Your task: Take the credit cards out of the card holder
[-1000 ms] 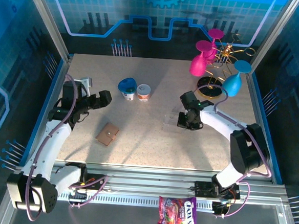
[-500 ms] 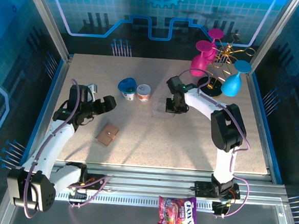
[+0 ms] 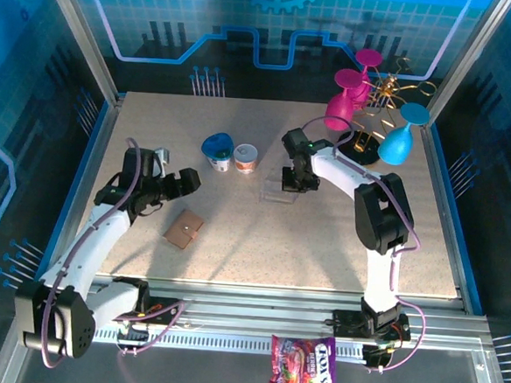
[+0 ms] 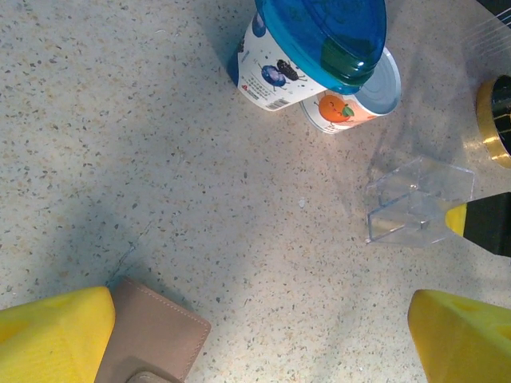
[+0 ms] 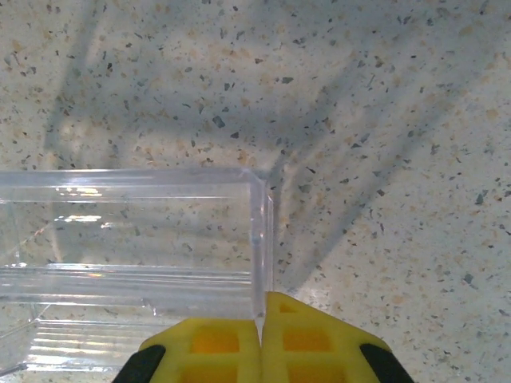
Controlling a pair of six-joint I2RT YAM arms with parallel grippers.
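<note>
We see our right gripper (image 3: 288,180), jaws pinched on a clear piece (image 3: 275,193), having carried it left toward the cups (image 3: 232,153), while our left gripper (image 3: 186,180), jaws wide apart, has edged closer to the closed brown holder (image 3: 183,229) on the table, so emptying it looks not yet begun.

— How is the light on your side?
— Bright and even from above on my table (image 3: 234,243). The blue walls around it stay dim. My arms cast long, soft shadows across the speckled top.
— Any glare?
— White streaks on the clear plastic piece (image 5: 128,231) under my right wrist. The grain of the stone is crisp there. From my left wrist, a dull shadow patch lies beside my yellow fingers (image 4: 56,335), and the blue lid (image 4: 319,32) shines.
</note>
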